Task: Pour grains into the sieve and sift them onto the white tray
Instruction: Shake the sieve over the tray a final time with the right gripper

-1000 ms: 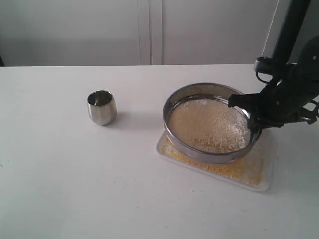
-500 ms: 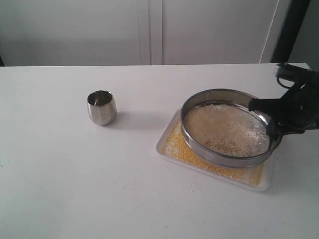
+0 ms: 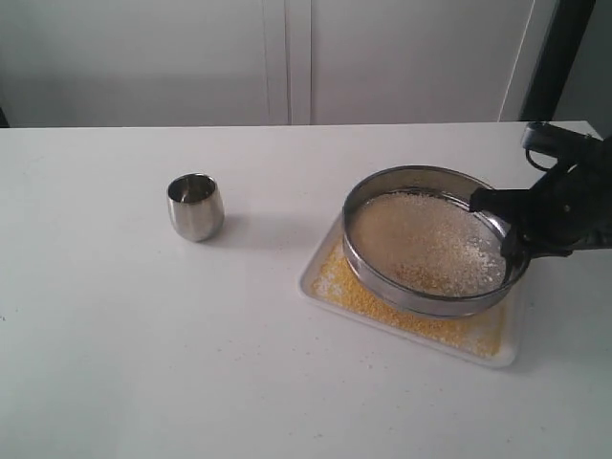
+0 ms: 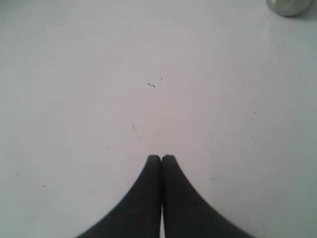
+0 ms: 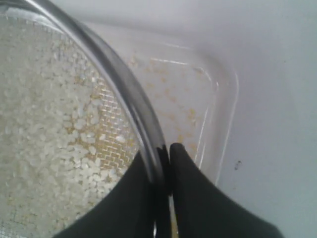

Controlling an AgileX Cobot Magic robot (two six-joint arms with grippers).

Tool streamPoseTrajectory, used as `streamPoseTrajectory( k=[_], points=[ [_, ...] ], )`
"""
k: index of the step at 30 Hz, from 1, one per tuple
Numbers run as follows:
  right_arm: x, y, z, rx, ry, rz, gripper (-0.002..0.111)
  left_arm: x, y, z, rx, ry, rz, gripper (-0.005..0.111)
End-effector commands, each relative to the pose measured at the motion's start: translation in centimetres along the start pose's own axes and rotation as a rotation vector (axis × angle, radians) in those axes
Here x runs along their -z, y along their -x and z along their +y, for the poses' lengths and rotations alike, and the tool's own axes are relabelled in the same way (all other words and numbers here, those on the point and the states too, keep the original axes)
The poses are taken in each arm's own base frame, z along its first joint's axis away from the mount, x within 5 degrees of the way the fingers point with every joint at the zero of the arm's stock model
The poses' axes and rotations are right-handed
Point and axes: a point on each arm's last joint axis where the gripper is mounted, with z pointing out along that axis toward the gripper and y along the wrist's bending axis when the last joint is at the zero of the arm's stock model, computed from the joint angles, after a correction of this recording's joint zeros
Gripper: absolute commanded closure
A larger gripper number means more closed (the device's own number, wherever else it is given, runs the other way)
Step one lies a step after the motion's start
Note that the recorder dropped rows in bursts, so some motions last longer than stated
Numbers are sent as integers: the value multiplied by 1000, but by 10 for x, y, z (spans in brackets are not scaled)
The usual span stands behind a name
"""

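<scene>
Right pincer grips the sieve by its rim at 3 o'clock and holds the mesh over the white tray, likely so fines fall inside it. Pale grains lie on the mesh; yellow ones cover the tray beneath. Left pincer closed, empty, over bare desk. At 9 o'clock, well apart, stands a steel cup. No readable markings.
</scene>
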Motion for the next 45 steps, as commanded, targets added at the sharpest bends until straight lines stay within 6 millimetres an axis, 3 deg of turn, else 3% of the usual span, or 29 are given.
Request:
streamPoseTrajectory(
  k=[1, 4, 6, 9, 11, 14, 17, 19, 23, 26, 28, 31, 45],
  points=[
    [11, -7, -8, 55, -64, 39, 108, -1, -3, -1, 11, -3, 8, 107],
    [16, 8, -8, -91, -25, -150, 108, -1, -3, -1, 11, -3, 8, 107],
    [8, 7, 5, -27, 9, -84, 108, -1, -3, -1, 11, -3, 8, 107],
    [8, -4, 3, 57, -28, 30, 108, -1, -3, -1, 11, -3, 8, 107],
    [16, -2, -7, 11, -64, -38, 108, -1, -3, -1, 11, -3, 8, 107],
    [14, 7, -1, -86, -7, -141, 108, -1, -3, -1, 11, -3, 8, 107],
    [-1, -1, 12, 15, 10, 7, 108, -1, -3, -1, 11, -3, 8, 107],
    [-1, -8, 5, 54, -30, 51, 108, -1, -3, -1, 11, -3, 8, 107],
    [5, 2, -4, -97, -9, -118, 108, -1, -3, -1, 11, -3, 8, 107],
    [-11, 2, 13, -32, 48, -13, 108, -1, -3, -1, 11, -3, 8, 107],
    [-12, -1, 11, 6, 27, 53, 108, -1, -3, -1, 11, -3, 8, 107],
    [-3, 3, -3, -33, -15, -15, 108, -1, -3, -1, 11, -3, 8, 107],
    [-6, 5, 6, -52, 5, -21, 108, -1, -3, -1, 11, -3, 8, 107]
  ],
)
